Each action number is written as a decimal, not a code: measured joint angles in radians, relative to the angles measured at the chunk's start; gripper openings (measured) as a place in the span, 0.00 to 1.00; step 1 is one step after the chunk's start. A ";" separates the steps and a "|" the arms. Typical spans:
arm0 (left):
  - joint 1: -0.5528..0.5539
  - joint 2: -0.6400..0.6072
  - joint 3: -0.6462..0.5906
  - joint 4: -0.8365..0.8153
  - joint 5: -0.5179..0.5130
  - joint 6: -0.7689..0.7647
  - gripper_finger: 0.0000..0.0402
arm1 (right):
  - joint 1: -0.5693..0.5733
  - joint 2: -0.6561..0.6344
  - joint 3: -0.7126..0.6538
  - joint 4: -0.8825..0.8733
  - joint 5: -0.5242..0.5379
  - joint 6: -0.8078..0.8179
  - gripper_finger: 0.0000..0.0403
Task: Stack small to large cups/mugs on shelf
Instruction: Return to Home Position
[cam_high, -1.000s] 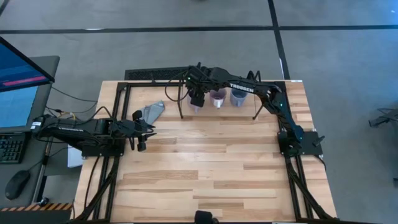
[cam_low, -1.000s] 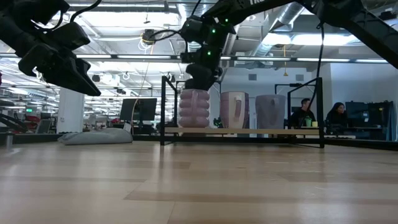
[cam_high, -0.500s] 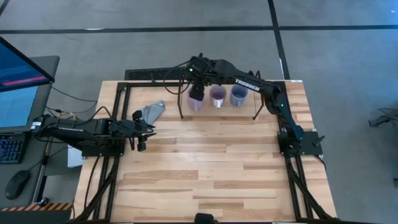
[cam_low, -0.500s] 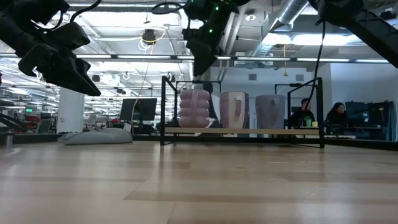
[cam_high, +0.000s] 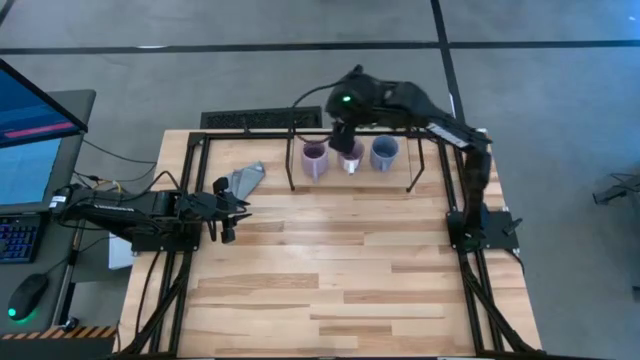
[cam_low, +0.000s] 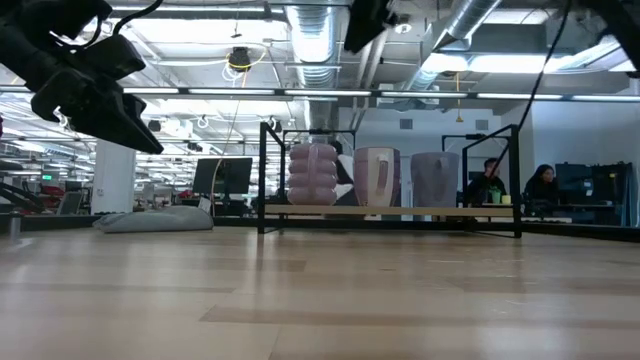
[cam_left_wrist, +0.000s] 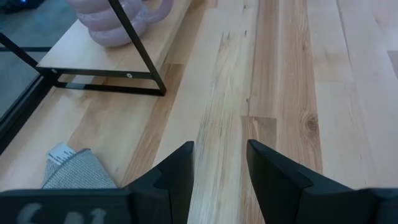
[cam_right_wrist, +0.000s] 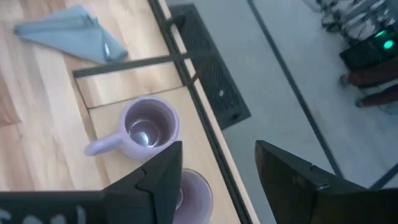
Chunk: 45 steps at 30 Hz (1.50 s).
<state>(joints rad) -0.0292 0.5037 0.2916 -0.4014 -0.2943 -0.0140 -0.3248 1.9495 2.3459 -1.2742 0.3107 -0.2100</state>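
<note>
On black tube shelf (cam_low: 400, 211): 3 rounded mugs (cam_low: 375, 177) | right gripper (cam_right_wrist: 217, 165) above, fingers (cam_right_wrist: 163, 174) apart | left gripper (cam_left_wrist: 221, 155) over table's left side, fingers apart

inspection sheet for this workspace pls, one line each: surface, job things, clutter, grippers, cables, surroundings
Surface: wooden table of light planks.
Job's things: pale lilac mug, purple mug and blue-grey mug stand upright in a row on the shelf.
Clutter: grey folded cloth on the table beside the shelf.
Grippers: right gripper open, empty, raised above the shelf; left gripper open, empty, over the table's left side.
Cables: cables trail off the table's left edge.
Surroundings: monitor and keyboard to the left; people seated behind.
</note>
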 joint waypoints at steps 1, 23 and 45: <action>0.000 0.000 0.000 0.000 0.000 -0.001 0.35 | 0.001 -0.022 -0.001 -0.005 -0.001 0.000 0.55; -0.001 -0.057 0.000 0.192 0.089 0.034 0.35 | 0.121 -0.395 -0.240 0.010 -0.038 0.060 0.55; 0.000 -0.238 0.000 0.154 -0.019 0.179 0.35 | 0.028 -1.452 -1.677 0.868 -0.365 -0.062 0.55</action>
<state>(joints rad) -0.0292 0.2657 0.2920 -0.2479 -0.3135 0.1654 -0.2973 0.4980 0.6692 -0.4064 -0.0544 -0.2715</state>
